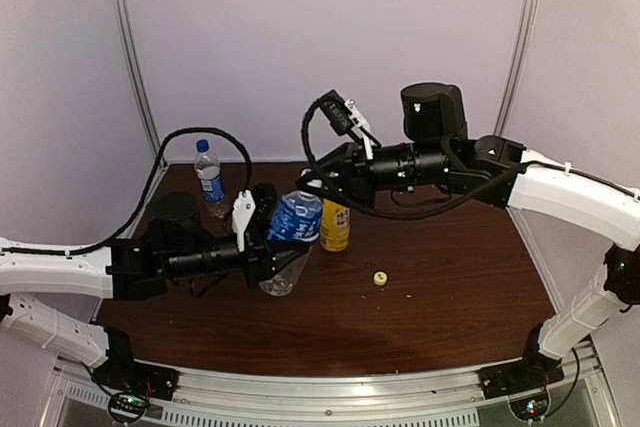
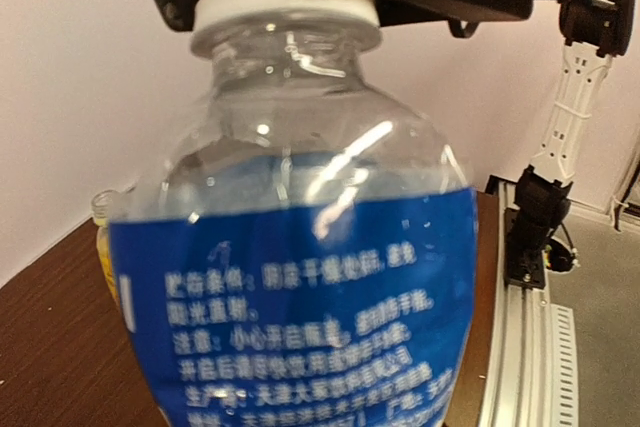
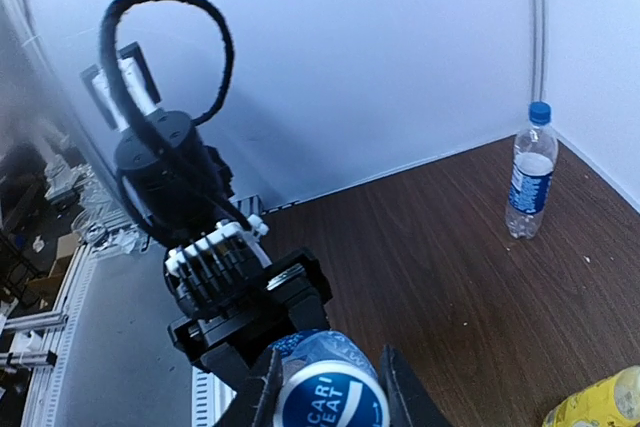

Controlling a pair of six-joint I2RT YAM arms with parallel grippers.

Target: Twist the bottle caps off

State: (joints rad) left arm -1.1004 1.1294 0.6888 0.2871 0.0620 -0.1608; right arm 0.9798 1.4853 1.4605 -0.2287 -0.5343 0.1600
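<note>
My left gripper (image 1: 262,237) is shut on the short clear bottle with a blue label (image 1: 293,222), held tilted above the table; the bottle (image 2: 300,277) fills the left wrist view and hides the fingers. My right gripper (image 1: 312,187) is shut on its white cap (image 2: 285,2), one finger (image 3: 258,397) on each side of the blue printed cap top (image 3: 330,399). The yellow bottle (image 1: 335,227) stands just behind with an open neck (image 2: 103,205). A yellow cap (image 1: 380,277) lies on the table. The taller clear bottle (image 3: 528,172) wears its blue cap (image 3: 539,110).
The taller bottle (image 1: 210,179) stands at the back left near the wall and a black cable loop (image 1: 215,137). Dark wood table (image 1: 450,267) spreads to the right of the yellow cap. A metal rail (image 1: 330,397) runs along the near edge.
</note>
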